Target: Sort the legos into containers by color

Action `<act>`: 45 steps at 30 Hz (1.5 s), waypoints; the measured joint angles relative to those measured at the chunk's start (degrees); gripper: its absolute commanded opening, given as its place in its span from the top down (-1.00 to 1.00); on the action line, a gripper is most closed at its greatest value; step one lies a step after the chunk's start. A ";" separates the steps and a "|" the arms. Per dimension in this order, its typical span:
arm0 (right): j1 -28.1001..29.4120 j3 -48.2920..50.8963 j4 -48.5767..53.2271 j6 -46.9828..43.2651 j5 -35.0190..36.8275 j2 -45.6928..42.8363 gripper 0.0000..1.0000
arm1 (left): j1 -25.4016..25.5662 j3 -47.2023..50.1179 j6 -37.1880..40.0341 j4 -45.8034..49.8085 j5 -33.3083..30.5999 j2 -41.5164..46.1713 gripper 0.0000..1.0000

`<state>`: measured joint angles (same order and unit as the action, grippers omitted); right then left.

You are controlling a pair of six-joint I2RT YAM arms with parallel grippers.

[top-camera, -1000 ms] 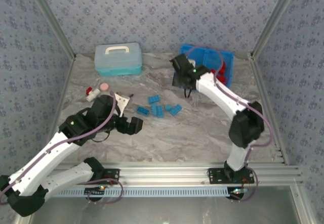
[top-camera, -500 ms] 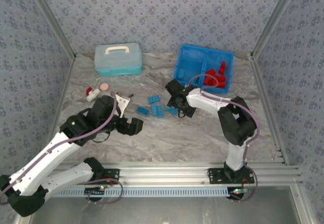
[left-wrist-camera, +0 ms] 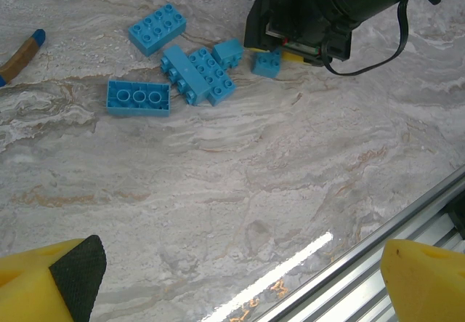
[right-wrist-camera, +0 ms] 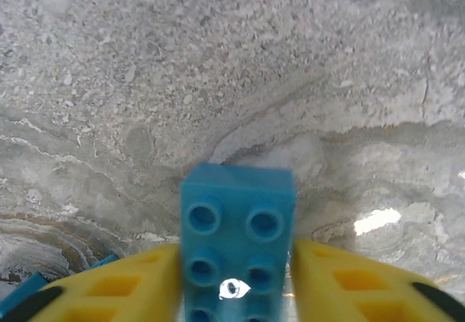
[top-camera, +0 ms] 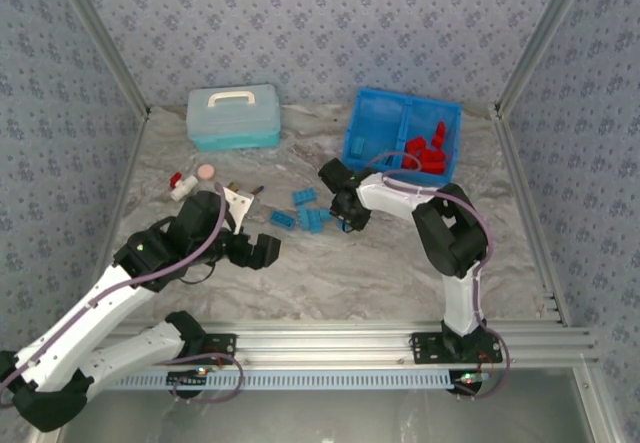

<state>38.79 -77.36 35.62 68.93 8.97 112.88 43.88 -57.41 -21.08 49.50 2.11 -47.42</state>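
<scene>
Several light blue legos (top-camera: 305, 197) lie loose mid-table, also seen as a cluster (left-wrist-camera: 200, 75) in the left wrist view. My right gripper (top-camera: 345, 213) is down at the right end of that cluster, shut on one light blue lego (right-wrist-camera: 238, 242) held between its yellow fingers (right-wrist-camera: 138, 286). Red legos (top-camera: 428, 151) lie in the right compartment of the bright blue tray (top-camera: 357, 128); its left compartment holds a light blue one. My left gripper (top-camera: 262, 250) hovers open left of the cluster, nothing between its fingers (left-wrist-camera: 65, 271).
A pale turquoise case (top-camera: 233, 115) stands at the back left. A red-and-white capped item (top-camera: 180, 183) and a pink disc (top-camera: 206, 172) lie at the left. A brown stick with a blue tip (left-wrist-camera: 22, 53) lies nearby. The aluminium rail (top-camera: 330, 343) borders the front.
My right arm swung from over the tray down to the blue legos, then its jaws closed on one. The left arm stayed put.
</scene>
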 measured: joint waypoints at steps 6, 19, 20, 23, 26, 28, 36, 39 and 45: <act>0.04 0.46 0.44 0.04 0.24 -0.72 0.33 | 0.00 0.00 -0.02 0.00 0.00 0.17 -0.98; -2.93 -18.67 7.93 -22.23 13.55 -9.51 0.29 | 0.00 0.00 -0.04 0.00 0.00 0.17 -0.98; -4.26 -20.76 7.89 -24.59 14.05 -8.98 0.29 | 0.00 0.00 -0.07 0.00 0.00 0.17 -0.99; -8.92 -28.17 7.89 -30.77 14.80 -4.20 0.28 | 0.00 0.00 -0.04 0.02 0.11 0.26 -0.98; -13.07 -35.78 8.13 -35.15 14.73 3.72 0.28 | 0.00 0.68 -0.04 -0.57 1.84 1.42 -0.98; -15.37 -40.70 8.76 -37.20 13.84 9.77 0.27 | 0.00 1.62 -0.02 -1.62 3.19 2.67 -0.98; -19.06 -58.49 13.99 -40.85 8.90 28.81 0.16 | 0.00 2.84 0.35 -5.03 4.09 7.02 -0.98; -19.06 -60.28 15.06 -40.94 7.26 30.64 -0.03 | 0.00 2.84 1.07 -6.21 3.89 8.37 -0.99; -18.99 -61.66 16.98 -40.89 5.70 30.69 -0.16 | 0.00 2.84 1.95 -6.78 2.97 9.79 -0.99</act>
<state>19.79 -139.02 52.60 28.03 14.68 143.57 43.88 -54.57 -19.14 42.72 5.08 -37.63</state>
